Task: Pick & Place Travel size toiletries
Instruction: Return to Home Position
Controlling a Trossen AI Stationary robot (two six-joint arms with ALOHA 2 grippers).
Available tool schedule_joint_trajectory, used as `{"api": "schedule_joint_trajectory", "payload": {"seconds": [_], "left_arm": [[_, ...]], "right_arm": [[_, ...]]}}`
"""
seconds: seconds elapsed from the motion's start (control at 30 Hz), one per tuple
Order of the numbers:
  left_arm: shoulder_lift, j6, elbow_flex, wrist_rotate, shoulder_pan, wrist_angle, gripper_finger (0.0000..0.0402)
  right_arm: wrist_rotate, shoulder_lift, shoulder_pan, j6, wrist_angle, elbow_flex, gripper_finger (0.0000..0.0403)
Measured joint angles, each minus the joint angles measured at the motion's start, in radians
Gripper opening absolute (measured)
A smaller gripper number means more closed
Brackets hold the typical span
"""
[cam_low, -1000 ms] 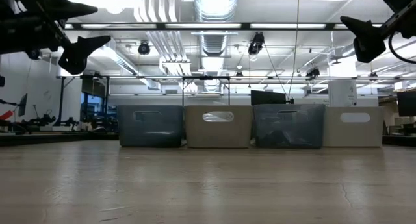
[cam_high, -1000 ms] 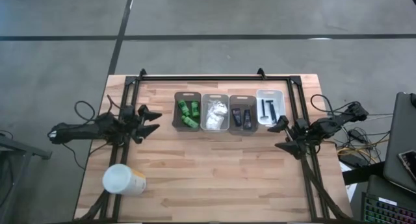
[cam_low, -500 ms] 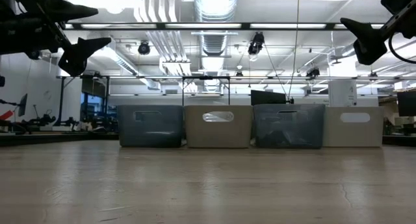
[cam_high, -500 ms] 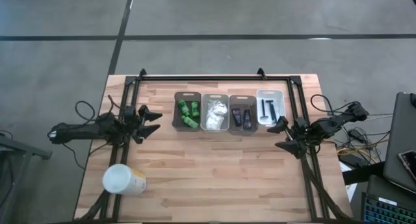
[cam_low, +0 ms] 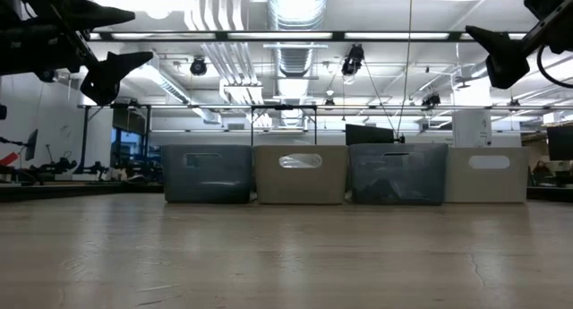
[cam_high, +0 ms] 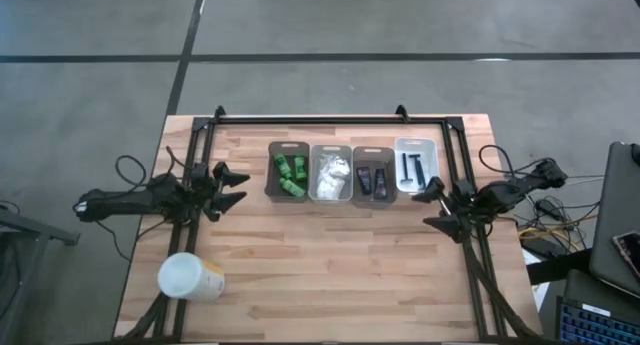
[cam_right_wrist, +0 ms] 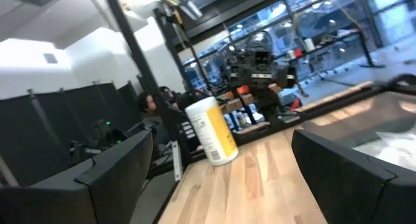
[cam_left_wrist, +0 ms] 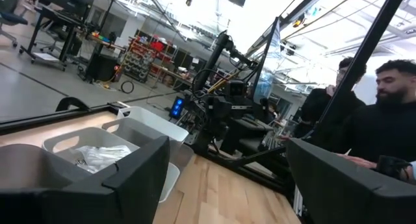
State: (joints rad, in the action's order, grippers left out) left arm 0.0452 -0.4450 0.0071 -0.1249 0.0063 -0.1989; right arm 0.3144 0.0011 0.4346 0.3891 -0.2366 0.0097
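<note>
The travel size toiletries lie in a row of four bins at the table's far middle: green bottles (cam_high: 290,173), white packets (cam_high: 331,176), black tubes (cam_high: 372,181) and dark razors (cam_high: 411,168). My left gripper (cam_high: 236,186) hovers open at the table's left, left of the bins, pointing toward them. My right gripper (cam_high: 433,207) hovers open at the table's right, just near-right of the razor bin. Both stand well above the tabletop and hold nothing.
A large white cylinder with a yellowish label stands upright at the near left corner. A black frame (cam_high: 330,118) runs along the table's far edge and down both sides. The table's near half (cam_high: 340,275) is bare wood. People sit beyond the table.
</note>
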Motion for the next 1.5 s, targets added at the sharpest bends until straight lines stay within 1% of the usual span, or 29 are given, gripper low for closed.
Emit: {"api": "schedule_joint_trajectory", "payload": {"seconds": [0.1, 0.23, 0.3, 0.37, 0.43, 0.6, 0.67, 0.7, 0.83, 1.0, 1.17, 1.37, 1.5], "left_arm": [[0.000, 0.000, 0.000, 0.000, 0.000, 0.000, 0.0314], [0.000, 0.000, 0.000, 0.000, 0.000, 0.000, 0.0314], [0.000, 0.000, 0.000, 0.000, 0.000, 0.000, 0.0314], [0.000, 0.000, 0.000, 0.000, 0.000, 0.001, 0.0314], [0.000, 0.000, -0.001, 0.000, 0.000, 0.001, 0.0314], [0.000, 0.000, -0.001, 0.000, 0.000, 0.001, 0.0314], [0.000, 0.000, -0.001, 0.000, 0.000, 0.001, 0.0314], [0.000, 0.000, -0.001, 0.000, 0.000, 0.001, 0.0314], [0.000, 0.000, -0.001, 0.000, 0.000, 0.002, 0.0314], [0.000, 0.000, -0.001, 0.000, 0.000, 0.002, 0.0314], [0.000, 0.000, -0.001, 0.000, 0.000, 0.002, 0.0314], [0.000, 0.000, -0.001, 0.000, 0.000, 0.002, 0.0314], [0.000, 0.000, -0.001, 0.000, 0.000, 0.002, 0.0314]], "right_arm": [[-0.001, 0.000, -0.039, 0.033, 0.002, 0.000, 0.0364], [-0.029, 0.001, -0.119, 0.027, 0.030, 0.000, 0.0364], [-0.031, 0.000, -0.172, -0.052, 0.038, 0.000, 0.0364], [-0.047, 0.000, -0.226, -0.179, 0.037, 0.000, 0.0364], [-0.102, 0.000, -0.275, -0.268, 0.038, 0.000, 0.0364], [-0.336, 0.000, -0.396, -0.393, 0.045, 0.000, 0.0364], [-0.383, 0.000, -0.437, -0.413, 0.063, 0.000, 0.0364], [-0.389, 0.000, -0.451, -0.412, 0.072, 0.000, 0.0364], [-0.391, 0.000, -0.465, -0.388, 0.104, 0.000, 0.0364], [-0.392, -0.001, -0.433, -0.388, 0.129, 0.000, 0.0364], [-0.394, -0.001, -0.397, -0.324, 0.166, 0.000, 0.0364], [-0.394, -0.001, -0.393, -0.264, 0.208, 0.000, 0.0364], [-0.394, -0.001, -0.393, -0.261, 0.212, 0.000, 0.0364]]}}
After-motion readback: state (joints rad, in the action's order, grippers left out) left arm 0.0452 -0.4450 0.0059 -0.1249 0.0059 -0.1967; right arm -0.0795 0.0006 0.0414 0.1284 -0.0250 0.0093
